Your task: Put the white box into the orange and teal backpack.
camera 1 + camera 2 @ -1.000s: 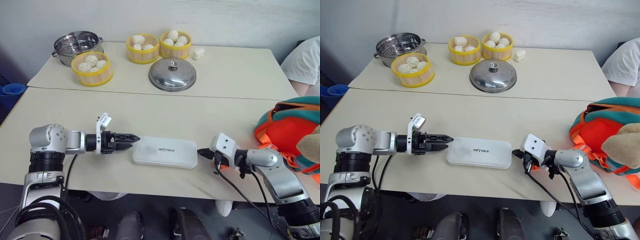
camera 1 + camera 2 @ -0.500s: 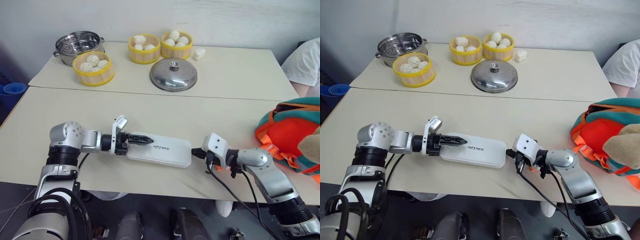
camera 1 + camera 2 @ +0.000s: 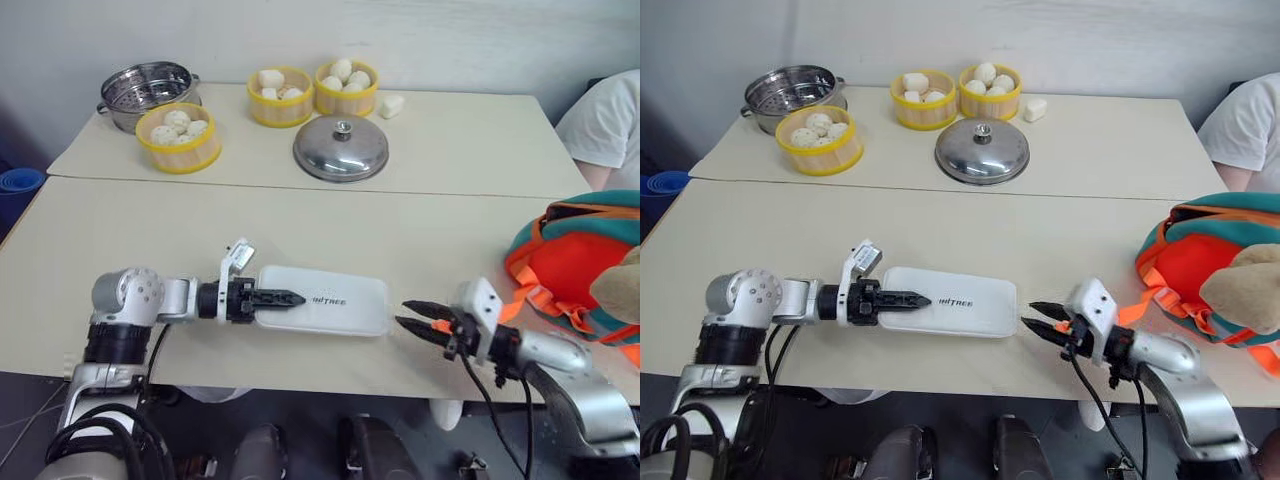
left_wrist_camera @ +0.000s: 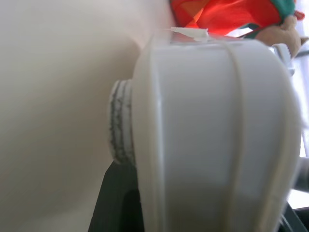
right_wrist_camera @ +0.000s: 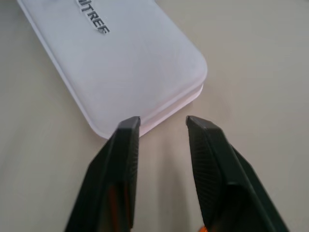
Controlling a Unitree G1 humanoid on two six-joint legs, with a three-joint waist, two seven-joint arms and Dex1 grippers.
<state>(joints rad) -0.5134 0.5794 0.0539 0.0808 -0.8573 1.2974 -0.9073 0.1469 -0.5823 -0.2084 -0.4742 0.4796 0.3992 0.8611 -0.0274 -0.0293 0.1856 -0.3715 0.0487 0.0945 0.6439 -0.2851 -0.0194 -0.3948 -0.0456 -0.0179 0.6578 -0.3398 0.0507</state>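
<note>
Your left end effector point(image 3: 292, 297) has closed on the white box point(image 3: 335, 300); right end effector point(image 3: 412, 316), backed off, now parted; backpack point(image 3: 575, 262) awaits.

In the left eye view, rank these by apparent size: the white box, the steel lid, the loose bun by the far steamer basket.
Largest to smallest:
1. white box, though it lies nearer the camera, which flatters it
2. steel lid
3. loose bun, clearly the smallest
</note>
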